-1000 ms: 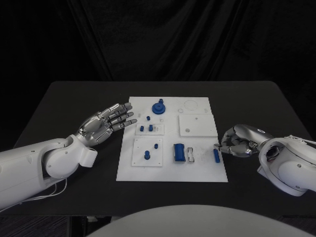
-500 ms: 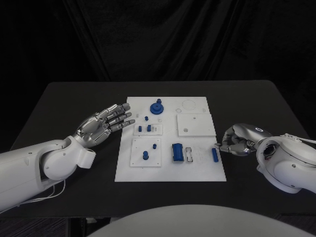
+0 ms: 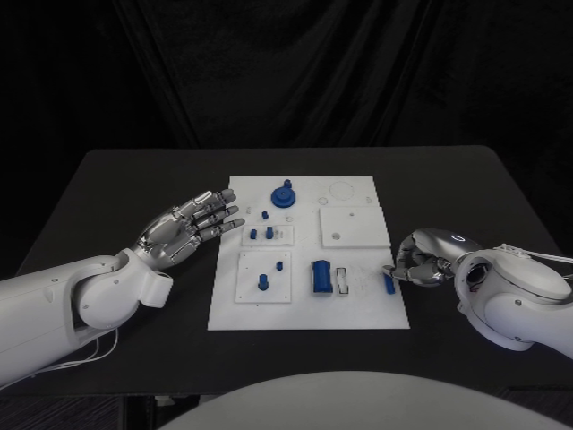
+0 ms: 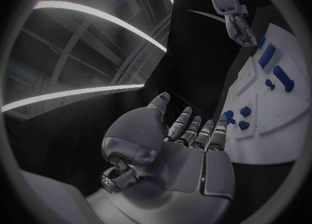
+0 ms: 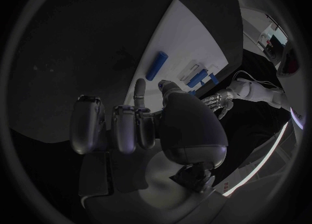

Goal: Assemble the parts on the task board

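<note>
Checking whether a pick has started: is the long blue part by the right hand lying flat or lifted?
Lying flat. The long blue part rests on the task board, just ahead of the right hand, whose fingers hold nothing.

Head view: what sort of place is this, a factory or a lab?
Probably a lab or test stand. A black table stands before dark curtains, with just a white task board carrying small blue parts, between the open left hand and right hand.

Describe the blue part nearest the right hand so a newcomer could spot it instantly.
Start at the white task board mid-table and go to its edge on the robot's right. There, beside the right hand, lies a slim blue rod flat on the board. Unlike the wider blue block further in, it is thin and lies closest to the edge.
</note>
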Tool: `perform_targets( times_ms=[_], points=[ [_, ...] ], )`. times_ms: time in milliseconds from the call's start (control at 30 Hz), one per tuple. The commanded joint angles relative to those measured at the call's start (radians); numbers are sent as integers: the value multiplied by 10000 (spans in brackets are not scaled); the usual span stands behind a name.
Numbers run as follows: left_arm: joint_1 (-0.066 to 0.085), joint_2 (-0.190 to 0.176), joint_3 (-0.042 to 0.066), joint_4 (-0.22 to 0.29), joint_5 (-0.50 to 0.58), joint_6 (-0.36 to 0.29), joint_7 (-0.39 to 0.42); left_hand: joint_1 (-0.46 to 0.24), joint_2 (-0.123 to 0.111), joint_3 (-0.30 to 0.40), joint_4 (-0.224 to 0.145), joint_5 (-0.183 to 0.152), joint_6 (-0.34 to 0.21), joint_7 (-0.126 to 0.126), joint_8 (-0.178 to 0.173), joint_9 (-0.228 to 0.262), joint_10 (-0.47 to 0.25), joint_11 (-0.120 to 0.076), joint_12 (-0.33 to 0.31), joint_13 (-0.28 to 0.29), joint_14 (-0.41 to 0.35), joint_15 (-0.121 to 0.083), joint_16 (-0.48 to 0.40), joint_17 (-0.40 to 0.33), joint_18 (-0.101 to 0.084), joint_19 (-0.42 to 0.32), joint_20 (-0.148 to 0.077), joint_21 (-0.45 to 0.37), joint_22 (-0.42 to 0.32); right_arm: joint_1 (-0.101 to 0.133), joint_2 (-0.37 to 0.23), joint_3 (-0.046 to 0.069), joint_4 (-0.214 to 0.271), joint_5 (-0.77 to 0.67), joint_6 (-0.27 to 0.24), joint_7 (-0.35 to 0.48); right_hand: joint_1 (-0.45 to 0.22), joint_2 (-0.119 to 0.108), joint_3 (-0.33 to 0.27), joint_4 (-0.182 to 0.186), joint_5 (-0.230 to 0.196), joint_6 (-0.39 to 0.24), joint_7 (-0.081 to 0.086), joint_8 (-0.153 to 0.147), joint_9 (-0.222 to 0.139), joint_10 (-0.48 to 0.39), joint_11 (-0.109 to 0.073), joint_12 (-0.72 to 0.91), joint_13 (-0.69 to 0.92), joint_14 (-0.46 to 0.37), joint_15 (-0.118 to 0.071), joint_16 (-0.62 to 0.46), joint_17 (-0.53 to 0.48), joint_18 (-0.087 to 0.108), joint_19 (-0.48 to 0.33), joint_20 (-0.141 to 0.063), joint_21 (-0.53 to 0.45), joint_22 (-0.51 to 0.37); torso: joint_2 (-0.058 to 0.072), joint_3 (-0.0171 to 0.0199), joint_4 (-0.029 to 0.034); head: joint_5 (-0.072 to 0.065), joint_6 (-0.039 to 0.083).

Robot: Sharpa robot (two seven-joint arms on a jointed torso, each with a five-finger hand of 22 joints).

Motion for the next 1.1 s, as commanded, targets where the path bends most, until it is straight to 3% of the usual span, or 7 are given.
perform_targets(
  times_ms=[33,333,467,767,1100],
  points=[
    [-24,4,6,10,16,93,114,-70,8,77,-1,59,55,486,49,15,24,36,59,11,-32,51,25,12,81,-13,60,-57,-14,-71,30,0,-29,-117,135,-226,80,34,-63,15,37,-2,74,-75,-62,1025,67,27,2634,788,56,-56,1293,46,91,52,-46,1840,16,3,-6,-2,1],
    [-59,-4,6,9,16,101,101,-75,13,94,-9,67,48,491,50,14,24,44,54,9,-39,45,13,9,83,-12,58,-57,-16,-213,188,1,-146,-117,227,-229,382,24,-42,-28,327,67,115,-364,-381,1025,106,27,2634,790,90,-62,1286,48,94,83,-71,1839,19,23,-33,1,1],
    [-68,-1,6,7,16,108,98,-75,13,94,-9,67,48,491,50,14,24,44,54,9,-39,45,13,9,83,-12,58,-57,-16,-296,271,1,-221,-117,279,-246,595,-9,-18,-44,631,123,129,-504,-553,1025,117,27,2634,789,100,-66,1279,48,99,94,-79,1841,8,20,-22,0,1],
    [-84,-16,6,4,16,114,87,-75,13,94,-9,67,48,491,50,14,24,44,54,9,-39,45,13,9,83,-12,58,-57,-16,-580,488,1,-392,-117,275,-207,992,-61,57,-170,832,177,140,-670,-750,1025,128,27,2634,784,110,-80,1253,53,95,105,-109,1836,9,16,-28,33,1],
    [-118,-23,6,-6,16,142,57,-75,13,94,-9,67,48,491,50,14,24,44,54,9,-39,45,13,9,83,-12,58,-57,-16,-864,726,4,-512,-117,-32,-107,2665,34,715,-1199,1720,416,60,-737,-948,1025,52,27,2634,786,42,-82,1259,55,103,46,-126,1841,13,16,-17,39,1]
  ],
)
